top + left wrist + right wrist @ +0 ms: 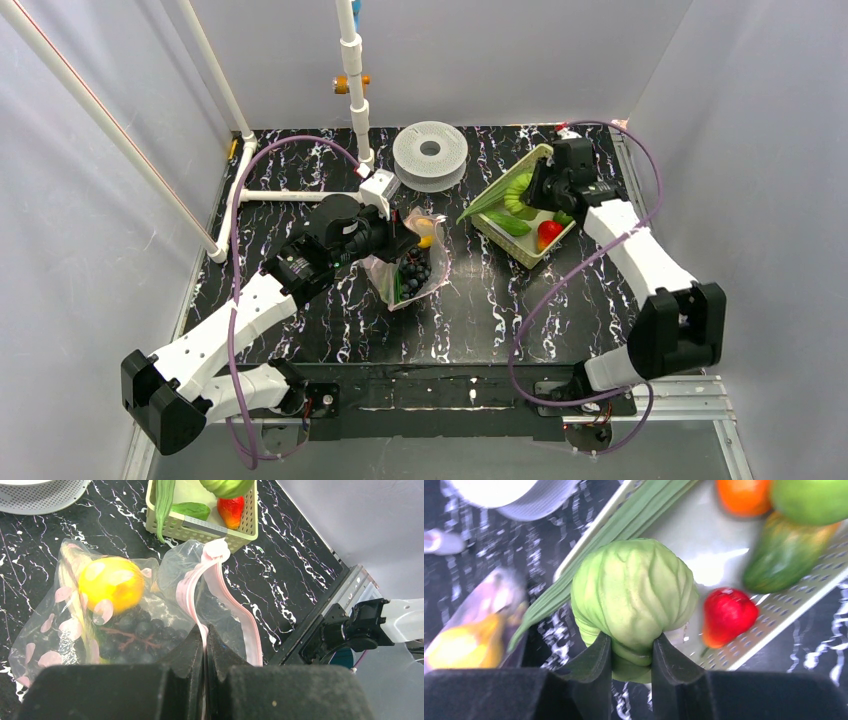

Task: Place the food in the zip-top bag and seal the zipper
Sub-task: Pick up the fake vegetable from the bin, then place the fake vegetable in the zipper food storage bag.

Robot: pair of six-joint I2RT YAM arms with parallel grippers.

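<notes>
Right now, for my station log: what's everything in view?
bag: one, clear, table centre
zipper: one, pink, bag mouth
yellow piece: one, yellow, bag
dark cluster: one, purple, bag
basket: one, yellow-green, right of bag
stalk: one, green, basket rim
red piece: one, red, basket
cucumber: one, dark green, basket
orange ball: one, orange, basket
apple: one, green, basket
head: one, pale green, gripped
spool: one, white, far side
left gripper: one, black, pinching zipper
right gripper: one, black, holding head

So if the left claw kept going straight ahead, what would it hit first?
Likely the bag, which it pinches by the zipper; the basket lies beyond, depth unclear.
</notes>
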